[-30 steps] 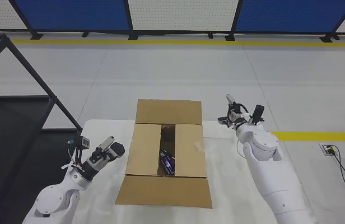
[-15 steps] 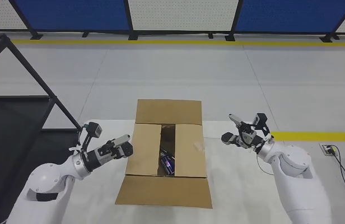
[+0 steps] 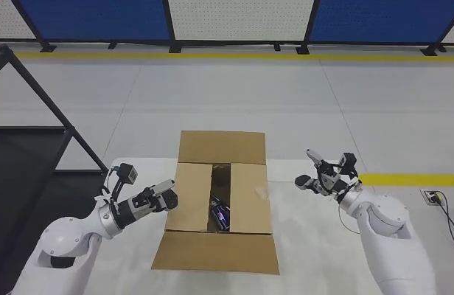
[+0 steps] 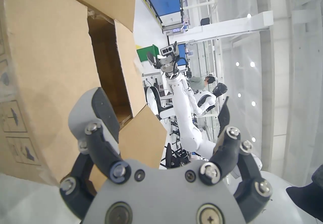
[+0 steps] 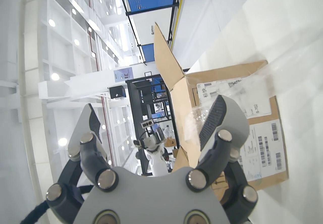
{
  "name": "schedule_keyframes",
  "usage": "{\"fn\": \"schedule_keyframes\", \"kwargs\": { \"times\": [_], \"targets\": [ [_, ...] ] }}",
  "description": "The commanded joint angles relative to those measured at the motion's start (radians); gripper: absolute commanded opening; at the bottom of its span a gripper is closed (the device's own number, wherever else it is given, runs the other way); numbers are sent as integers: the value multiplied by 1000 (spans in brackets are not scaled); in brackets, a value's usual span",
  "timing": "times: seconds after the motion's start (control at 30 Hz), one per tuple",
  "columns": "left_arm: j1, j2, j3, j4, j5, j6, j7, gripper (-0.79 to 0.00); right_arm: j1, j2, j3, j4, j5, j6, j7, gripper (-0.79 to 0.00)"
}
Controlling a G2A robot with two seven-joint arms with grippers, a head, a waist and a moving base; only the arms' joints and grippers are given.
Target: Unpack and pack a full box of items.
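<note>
Box sits mid-table, long axis 12 to 6.
- The 12 o'clock flap and 6 o'clock flap are folded outward and lie flat.
- The 9 and 3 o'clock flaps lie across the top, with a narrow slot open between them.
- Contents: through the slot you see one dark item with a purple band, toward the 6 o'clock end. It is too small to identify. The rest of the inside is hidden under the flaps.
- The right wrist view shows the box's 3 o'clock wall with paper labels and a crumpled clear film on it.

Left gripper: at 9 o'clock of the box, level with the side flap's outer edge and just beside it. You cannot tell whether it touches. Jaws are spread wide and hold nothing.

Right gripper: at 3 o'clock of the box, well apart from it, raised over the table. Jaws are spread wide and hold nothing.

Edges and room:
- The 12 o'clock flap reaches past the table's far edge.
- The 6 o'clock flap ends short of the near edge.
- You have a bare strip of table at 9 o'clock of the box and a broader one at 3 o'clock.
- A black rack stands off the table at 9 to 10 o'clock, close behind the left arm.
</note>
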Motion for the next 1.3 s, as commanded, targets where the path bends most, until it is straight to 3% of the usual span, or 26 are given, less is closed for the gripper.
{"fn": "schedule_keyframes", "kwargs": {
  "times": [0.0, 0.27, 0.43, 0.67, 1.0, 1.27],
  "targets": [
    [2, 0, 6, -4, -2, -5, 4, 0, 30, -10, -38, 8, 3, 49, -83, 0],
    [22, 1, -6, -2, -34, -32, 22, 0, 144, -61, -225, 101, -29, 86, -295, 0],
    [44, 4, -28, 1, -56, -51, 39, 0, 203, -72, -294, 171, -93, 111, -265, 0],
    [51, 7, -38, 5, -70, -58, 36, 0, 219, -55, -279, 206, -146, 101, -182, 0],
    [29, 8, -18, 13, -63, -54, 20, 0, 148, -20, -197, 132, -160, 118, -148, 0],
    [25, 10, -9, 16, -58, -57, 22, 0, 119, -23, -175, 90, -52, 104, -158, 0]
  ]
}}
